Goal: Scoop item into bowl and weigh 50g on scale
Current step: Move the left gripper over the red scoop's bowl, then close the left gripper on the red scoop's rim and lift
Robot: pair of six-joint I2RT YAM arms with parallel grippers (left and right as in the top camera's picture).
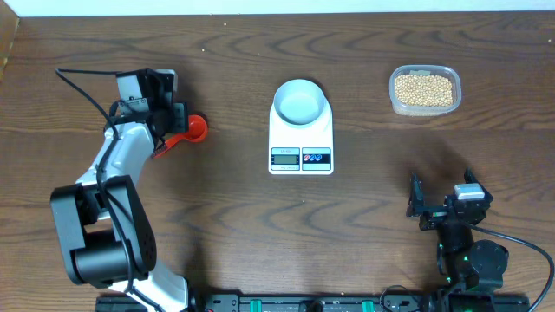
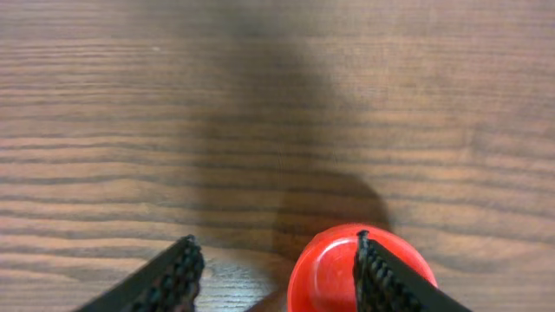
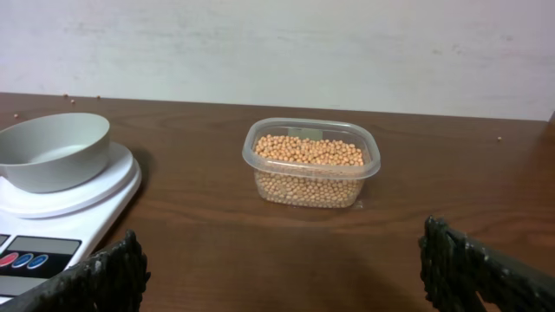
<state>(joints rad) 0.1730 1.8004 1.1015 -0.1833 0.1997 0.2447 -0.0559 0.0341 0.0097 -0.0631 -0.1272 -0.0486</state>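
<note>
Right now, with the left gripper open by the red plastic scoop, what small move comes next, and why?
Probably lower the left gripper and close it on the red plastic scoop: it stands open, holding nothing, and the small pale bowl on the flat white scale looks empty.

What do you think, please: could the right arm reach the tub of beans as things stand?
Probably yes: the right claw is open and faces the tub of beans, with only bare table between them. The scale and bowl sit off to the side.
</note>
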